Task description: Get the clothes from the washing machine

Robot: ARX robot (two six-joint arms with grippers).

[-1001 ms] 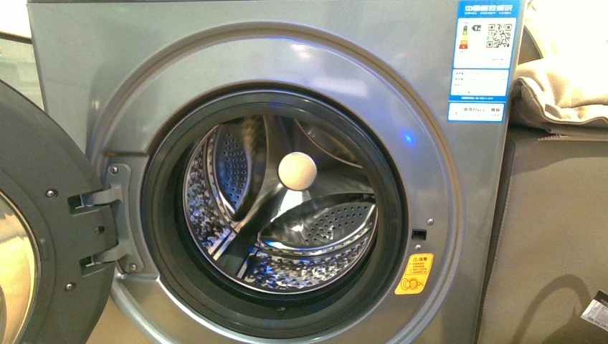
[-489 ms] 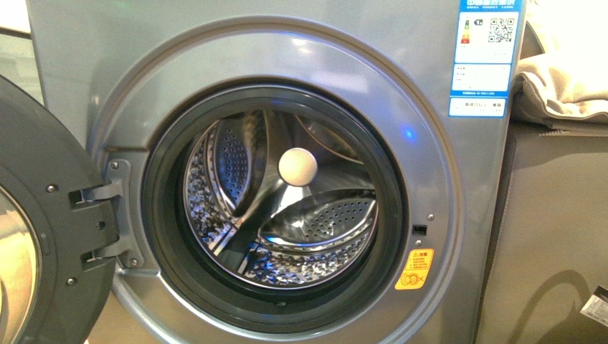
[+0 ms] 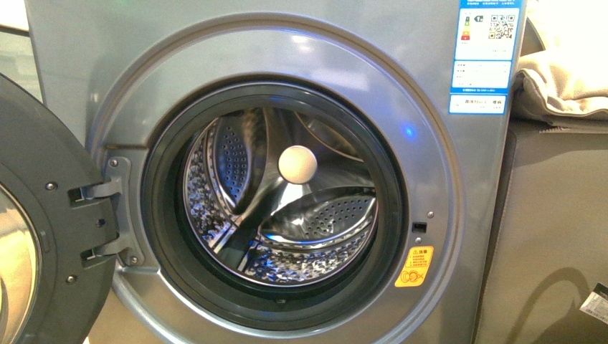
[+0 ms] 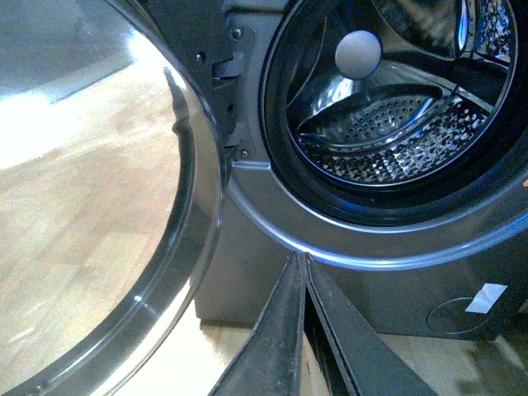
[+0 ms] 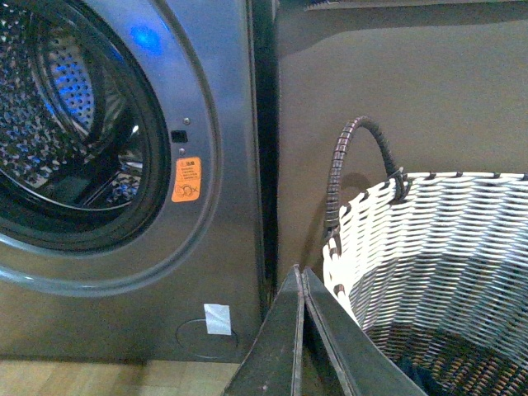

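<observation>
The grey washing machine point(image 3: 430, 143) fills the front view, its round door point(image 3: 50, 236) swung open to the left. Only bare perforated steel and a pale round knob point(image 3: 297, 164) show inside the steel drum point(image 3: 315, 215). No clothes show in the drum. My left gripper point(image 4: 300, 257) is shut with nothing in it, low in front of the machine below the drum mouth. My right gripper point(image 5: 299, 271) is shut and holds nothing, between the machine's right side and the woven basket point(image 5: 445, 247). A dark bluish patch lies at the basket's bottom, too little to identify.
The open door's glass point(image 4: 82, 206) stands close beside the left gripper. Beige cushion fabric point(image 3: 566, 79) lies on a grey-brown unit right of the machine. The basket's dark handle point(image 5: 355, 157) arches above its rim. Pale wooden floor runs under the machine.
The machine sits slightly higher in the front view than a second ago. The drum looks the same throughout.
</observation>
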